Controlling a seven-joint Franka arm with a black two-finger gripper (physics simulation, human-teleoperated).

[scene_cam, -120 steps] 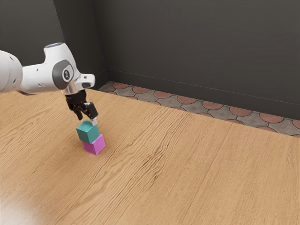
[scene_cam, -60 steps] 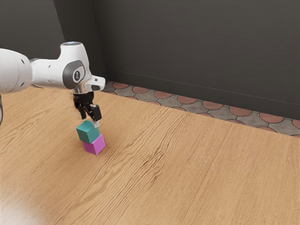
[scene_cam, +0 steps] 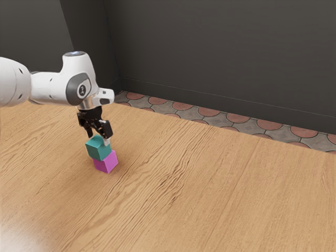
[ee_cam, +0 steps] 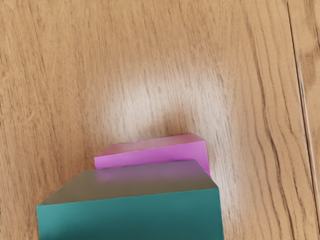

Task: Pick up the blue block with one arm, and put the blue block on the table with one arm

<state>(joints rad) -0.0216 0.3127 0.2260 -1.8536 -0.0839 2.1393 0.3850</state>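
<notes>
Table (scene_cam: 173,210): pale wood grain, a soft sheen at the exterior view's lower left. Magenta block (scene_cam: 107,163) sits on it, in from the far edge and toward the exterior view's left. Blue block (scene_cam: 98,149), more teal by eye, rests on top of the magenta one, upright, set a little off square toward the exterior view's left. Wrist view agrees: a strip of magenta juts out past the teal.

Black gripper (scene_cam: 98,138) over the upper block, fingers parted, nothing grasped. Tips down about the block's top; whether either brushes it, cannot tell. White arm (scene_cam: 50,88) reaches in from the exterior view's left.

Farther back, the table's far edge slants down toward the exterior view's right. Beyond it, floor (scene_cam: 209,112) of reddish rounds in grey, then dark wall (scene_cam: 220,52).
</notes>
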